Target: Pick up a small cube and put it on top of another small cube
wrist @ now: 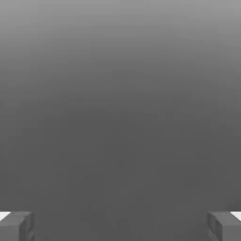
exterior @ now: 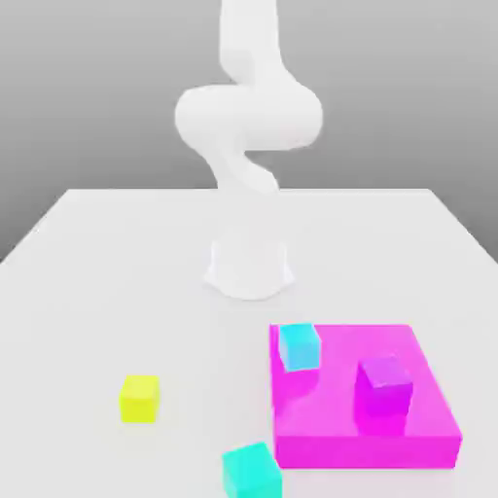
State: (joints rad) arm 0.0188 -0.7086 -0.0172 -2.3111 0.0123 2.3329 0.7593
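Nearest me, the turquoise cube is sitting on the worktop just beside the magenta slab, apart from the yellow cube; the pincer is hanging spread wide, gripping nothing.

Small cubes: four in total.
- One turquoise cube, on the white table.
- One yellow cube, at ten o'clock from the turquoise.
- One sky-blue cube and one purple cube, both on the slab.

Flat magenta slab: one.

Robot arm: one.
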